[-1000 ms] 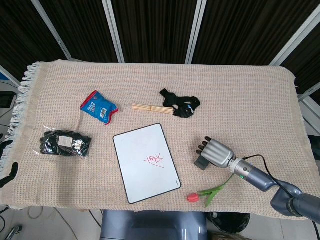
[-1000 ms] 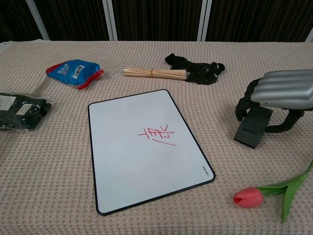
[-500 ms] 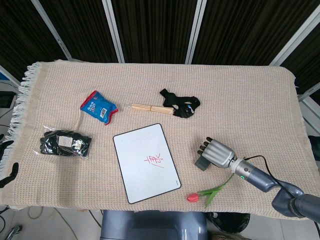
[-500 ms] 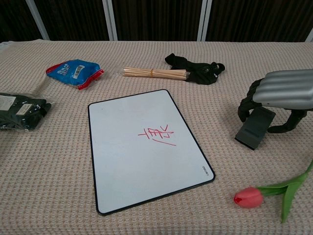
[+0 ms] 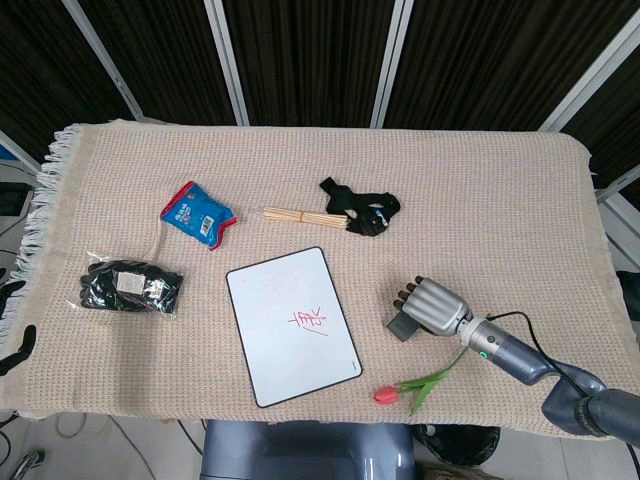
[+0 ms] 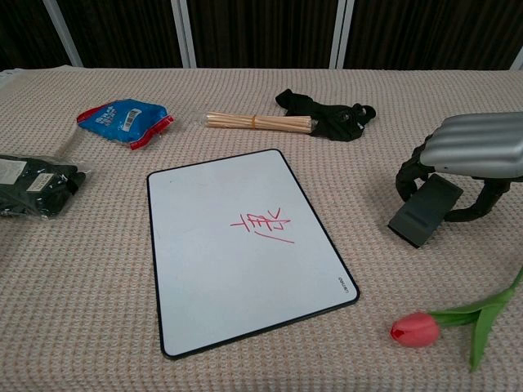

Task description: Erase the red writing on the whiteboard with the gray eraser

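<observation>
Lifted slightly since a second ago: flat gray block eraser (image 6: 424,211), clamped in right hand (image 6: 474,155). Beyond tulip, right of black-framed whiteboard (image 6: 204,269); red writing (image 6: 262,224) untouched. Carry leftward next. Left hand at far left edge.

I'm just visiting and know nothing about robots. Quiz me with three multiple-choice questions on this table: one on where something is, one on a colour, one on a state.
1. Where does the tulip lie?
A. near the front edge, right of the whiteboard
B. on the whiteboard
C. beside the blue packet

2. What colour is the writing?
A. blue
B. red
C. black

3. What is the right hand doing?
A. lying open
B. holding the eraser
C. wiping the board

Answers: 1 A, it lies on the cloth by the near edge. 2 B, the strokes are red. 3 B, its fingers wrap the tilted eraser.
</observation>
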Tool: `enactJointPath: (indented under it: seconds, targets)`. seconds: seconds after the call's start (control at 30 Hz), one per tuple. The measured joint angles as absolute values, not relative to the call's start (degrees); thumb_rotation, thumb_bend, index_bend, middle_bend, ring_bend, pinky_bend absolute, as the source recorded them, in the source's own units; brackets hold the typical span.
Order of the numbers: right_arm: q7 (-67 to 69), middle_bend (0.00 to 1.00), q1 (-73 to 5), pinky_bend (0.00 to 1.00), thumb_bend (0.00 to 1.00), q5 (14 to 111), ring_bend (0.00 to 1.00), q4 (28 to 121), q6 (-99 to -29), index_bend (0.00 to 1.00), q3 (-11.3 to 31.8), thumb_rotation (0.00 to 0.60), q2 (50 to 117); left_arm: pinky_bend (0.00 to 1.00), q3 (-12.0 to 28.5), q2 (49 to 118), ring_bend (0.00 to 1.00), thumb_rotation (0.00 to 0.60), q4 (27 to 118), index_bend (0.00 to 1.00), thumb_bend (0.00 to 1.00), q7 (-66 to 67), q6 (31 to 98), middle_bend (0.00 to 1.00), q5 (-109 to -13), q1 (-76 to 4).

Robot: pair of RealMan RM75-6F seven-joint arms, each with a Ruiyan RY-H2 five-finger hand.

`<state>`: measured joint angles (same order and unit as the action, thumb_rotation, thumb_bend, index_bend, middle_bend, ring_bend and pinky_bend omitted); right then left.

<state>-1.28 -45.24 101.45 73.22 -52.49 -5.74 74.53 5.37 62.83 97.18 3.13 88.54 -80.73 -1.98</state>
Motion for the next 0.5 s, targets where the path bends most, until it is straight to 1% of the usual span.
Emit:
enactJointPath:
  seconds: [0.13, 0.3, 0.5]
  targets:
    - [-0.9, 0.48, -45.4, 0.41, 0.47, 100.9, 0.47, 74.1, -53.1, 0.49, -4.9, 0.600, 73.9, 0.01, 5.3, 62.8, 0.00, 0.600, 97.3, 0.19, 0.39, 3.1, 88.5, 0.04, -80.8, -2.0]
    - [-0.3, 0.47, -46.0, 0.41, 0.47, 98.8, 0.46, 76.6, -53.0, 0.51, -2.9, 0.600, 73.0, 0.01, 5.3, 62.8, 0.00, 0.600, 97.5, 0.19, 0.39, 3.0, 88.4, 0.04, -80.8, -2.0]
    - [-1.4, 0.47, -48.2, 0.41, 0.47, 94.4, 0.46, 80.1, -49.4, 0.51, 0.5, 0.600, 72.4, 0.01, 5.3, 62.7, 0.00, 0.600, 97.5, 0.19, 0.39, 2.8, 88.2, 0.04, -80.8, -2.1]
